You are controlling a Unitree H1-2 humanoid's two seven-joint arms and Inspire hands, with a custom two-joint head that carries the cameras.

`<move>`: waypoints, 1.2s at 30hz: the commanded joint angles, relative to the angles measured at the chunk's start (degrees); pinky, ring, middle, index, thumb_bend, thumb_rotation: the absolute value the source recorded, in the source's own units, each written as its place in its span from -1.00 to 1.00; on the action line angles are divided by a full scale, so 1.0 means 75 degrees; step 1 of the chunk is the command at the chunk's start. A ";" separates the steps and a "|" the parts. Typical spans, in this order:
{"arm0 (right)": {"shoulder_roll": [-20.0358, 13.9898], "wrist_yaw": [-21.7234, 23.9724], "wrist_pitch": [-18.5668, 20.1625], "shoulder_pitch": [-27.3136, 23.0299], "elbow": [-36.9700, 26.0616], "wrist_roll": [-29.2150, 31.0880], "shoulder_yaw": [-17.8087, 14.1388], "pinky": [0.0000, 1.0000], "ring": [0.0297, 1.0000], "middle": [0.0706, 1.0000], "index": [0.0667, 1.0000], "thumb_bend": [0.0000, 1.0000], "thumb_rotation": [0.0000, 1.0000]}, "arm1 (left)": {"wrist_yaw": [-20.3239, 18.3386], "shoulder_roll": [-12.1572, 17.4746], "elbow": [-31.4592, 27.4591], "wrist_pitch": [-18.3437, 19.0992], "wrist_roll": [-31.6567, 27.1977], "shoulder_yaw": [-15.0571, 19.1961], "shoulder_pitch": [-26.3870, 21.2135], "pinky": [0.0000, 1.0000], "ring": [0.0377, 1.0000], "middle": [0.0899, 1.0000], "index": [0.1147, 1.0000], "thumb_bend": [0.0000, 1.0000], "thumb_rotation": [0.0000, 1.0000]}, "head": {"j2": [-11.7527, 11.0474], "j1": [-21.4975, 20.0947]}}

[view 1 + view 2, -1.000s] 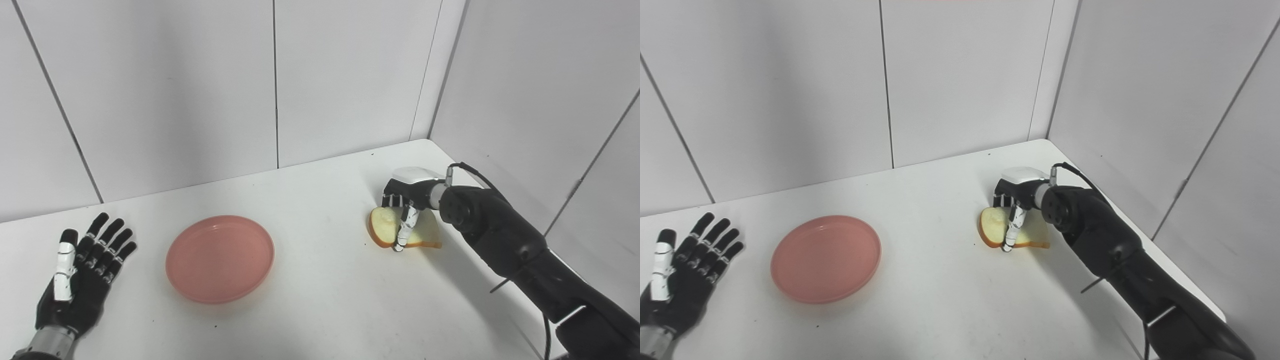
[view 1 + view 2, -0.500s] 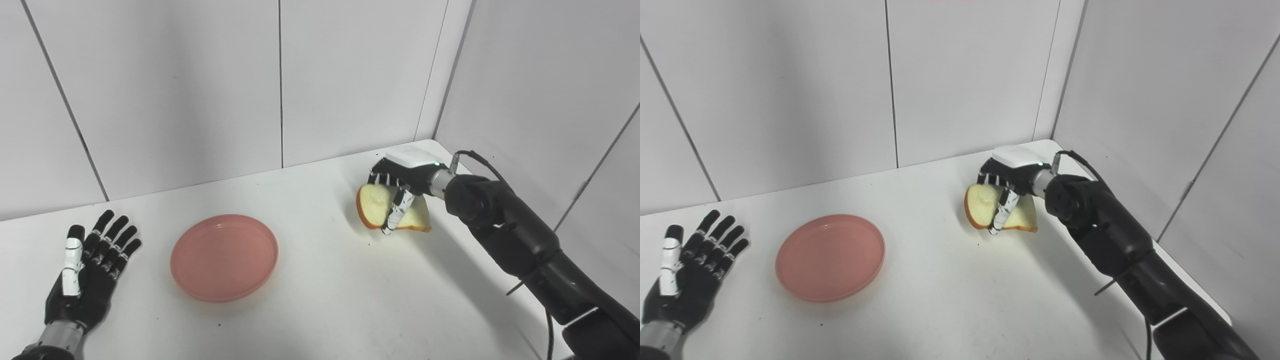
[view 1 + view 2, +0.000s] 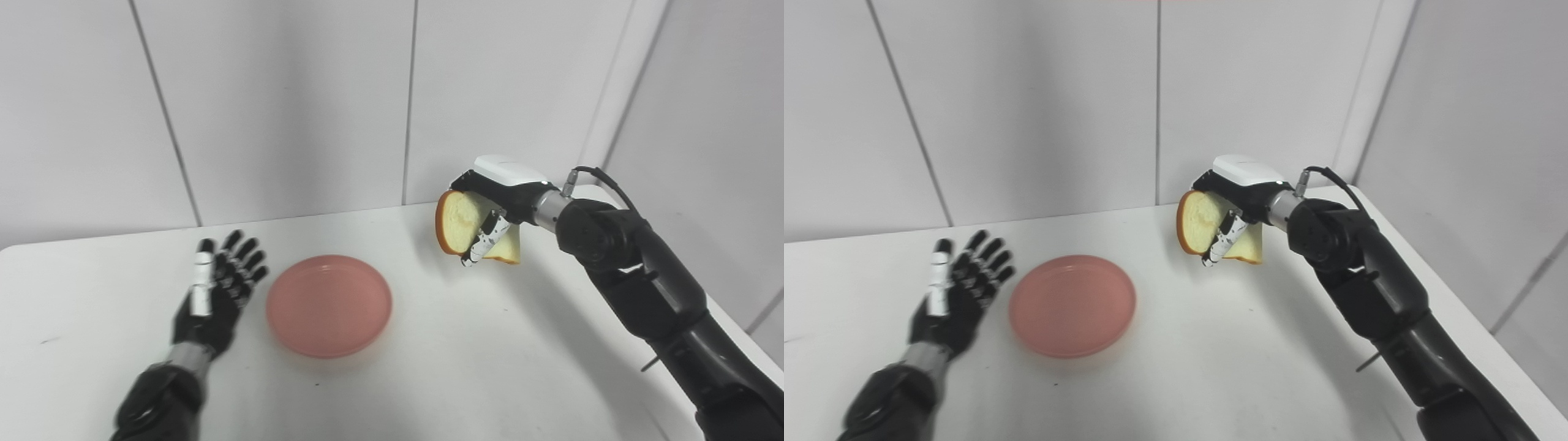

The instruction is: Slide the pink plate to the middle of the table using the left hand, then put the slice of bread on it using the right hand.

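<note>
The bread (image 3: 458,223) hung tilted above the table (image 3: 465,367), right of the plate (image 3: 329,304) and apart from it, pinched between the right hand's (image 3: 497,195) fingers and thumb. The plate lay flat. Just left of it, the left hand (image 3: 215,294) was moving toward it with fingers spread, holding nothing.

No words, labels, brands or numbers can be read anywhere (not on the wall panels, the table or the arms).
</note>
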 commanded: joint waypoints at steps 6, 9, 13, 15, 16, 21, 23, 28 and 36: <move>0.0676 -0.0197 -0.0609 -0.1115 0.0364 0.0251 0.0276 -0.21 -0.26 -0.08 0.02 0.02 -1.00 | 0.0467 -0.0265 0.0448 0.0660 0.0449 -0.0246 0.0489 0.98 0.96 0.98 1.00 0.45 0.93 | 0.0092 0.0502; 0.1024 -0.0214 -0.0680 -0.1322 0.0539 0.0218 0.0452 -0.22 -0.26 -0.07 0.02 0.02 -1.00 | 0.0473 -0.0332 0.0446 0.0727 0.0460 -0.0257 0.0441 1.00 0.99 1.00 1.00 0.43 0.96 | 0.0113 0.0581; 0.1405 -0.0184 -0.0693 -0.1489 0.0690 0.0196 0.0629 -0.15 -0.23 -0.06 -0.01 0.02 -1.00 | 0.0535 -0.0403 0.0414 0.0794 0.0506 -0.0272 0.0416 1.00 0.99 1.00 1.00 0.42 0.96 | 0.0154 0.0603; 0.1563 -0.0185 -0.0721 -0.1528 0.0760 0.0157 0.0740 -0.15 -0.23 -0.06 -0.02 0.03 -1.00 | 0.0541 -0.0416 0.0402 0.0779 0.0532 -0.0307 0.0418 1.00 0.99 0.99 1.00 0.43 0.97 | 0.0179 0.0605; 0.1673 -0.0178 -0.0784 -0.1556 0.0856 0.0167 0.0818 -0.15 -0.23 -0.06 -0.02 0.03 -1.00 | 0.0563 -0.0429 0.0410 0.0781 0.0528 -0.0310 0.0411 1.00 0.99 0.99 1.00 0.43 0.97 | 0.0209 0.0618; 0.1956 -0.0219 -0.0893 -0.1623 0.1176 0.0048 0.1078 -0.18 -0.24 -0.07 -0.01 0.03 -1.00 | 0.0639 -0.0482 0.0330 0.0843 0.0518 -0.0340 0.0428 0.99 0.97 0.98 1.00 0.44 0.92 | 0.0274 0.0677; 0.2008 -0.0266 -0.0760 -0.1601 0.1157 -0.0188 0.1195 -0.29 -0.27 -0.10 0.01 0.02 -1.00 | 0.0663 -0.0493 0.0295 0.0820 0.0541 -0.0373 0.0445 0.98 0.96 0.97 1.00 0.43 0.92 | 0.0313 0.0713; 0.2195 -0.0279 -0.1127 -0.1457 0.1386 -0.0101 0.1329 -0.24 -0.28 -0.09 0.04 0.02 -1.00 | 0.0780 -0.0532 0.0056 0.0996 0.0565 -0.0387 0.0494 0.98 0.97 0.98 1.00 0.42 0.92 | 0.0432 0.0760; 0.2313 -0.0137 -0.1264 -0.1297 0.1603 -0.0160 0.1606 -0.27 -0.28 -0.11 0.04 0.02 -1.00 | 0.0969 -0.0588 -0.0293 0.1293 0.0633 -0.0386 0.0571 0.96 0.95 0.96 0.99 0.44 0.90 | 0.0516 0.0786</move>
